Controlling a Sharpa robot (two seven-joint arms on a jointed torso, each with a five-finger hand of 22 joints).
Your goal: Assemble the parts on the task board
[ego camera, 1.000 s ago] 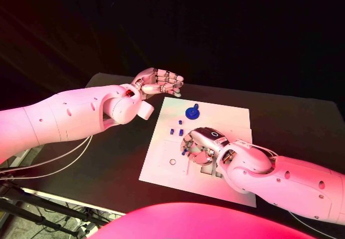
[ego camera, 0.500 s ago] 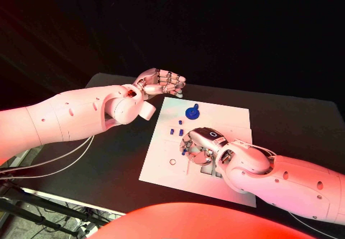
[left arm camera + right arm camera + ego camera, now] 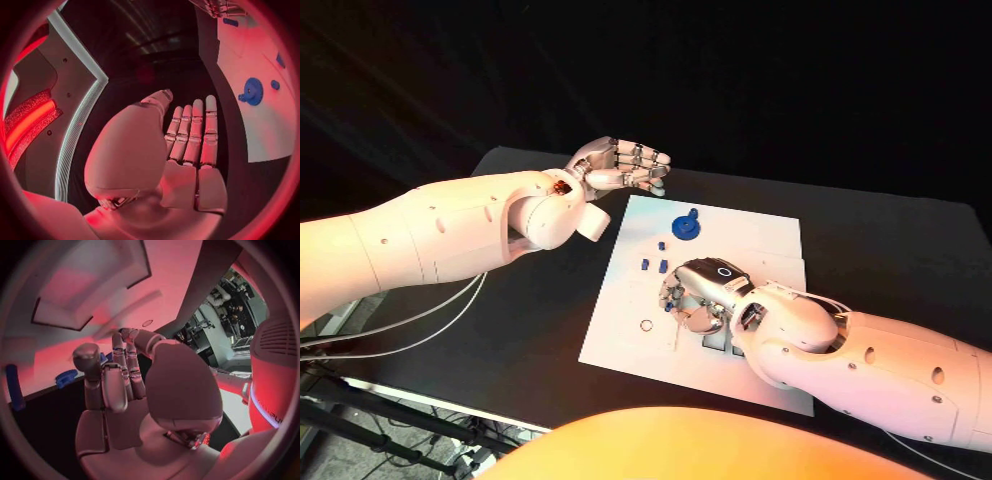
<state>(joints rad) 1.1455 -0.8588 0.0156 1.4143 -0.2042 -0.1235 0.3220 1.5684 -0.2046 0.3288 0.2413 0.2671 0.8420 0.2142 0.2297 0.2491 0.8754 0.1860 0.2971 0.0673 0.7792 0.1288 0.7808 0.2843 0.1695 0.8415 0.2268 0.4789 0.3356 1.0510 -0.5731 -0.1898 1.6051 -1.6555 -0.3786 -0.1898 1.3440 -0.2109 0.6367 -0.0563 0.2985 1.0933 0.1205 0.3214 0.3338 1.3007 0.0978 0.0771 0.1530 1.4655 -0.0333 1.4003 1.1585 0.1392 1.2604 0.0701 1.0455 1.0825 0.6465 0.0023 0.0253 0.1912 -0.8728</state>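
The white task board [image 3: 747,235] lies in the middle of the table. A blue gear [image 3: 687,226] stands near its far edge, also seen as the blue gear [image 3: 253,91] on the board [image 3: 265,130]. Small blue parts [image 3: 653,264] stand just nearer than it. My right hand [image 3: 702,297] is low over the board's middle, fingers curled down. In the right wrist view a small blue part [image 3: 103,358] shows beyond its fingers [image 3: 119,372]. My left hand [image 3: 620,165] hovers off the board's far left corner, holding nothing, fingers [image 3: 190,135] side by side.
Dark recesses [image 3: 723,343] in the board lie beside my right wrist. A round hole [image 3: 646,324] marks the board's near left part. Another blue part [image 3: 65,377] and a blue peg [image 3: 14,387] sit close to my right fingers. Black table [image 3: 877,240] surrounds the board.
My right hand has shifted slightly over the board's middle, its fingers staying curled down. The left hand has kept its place.
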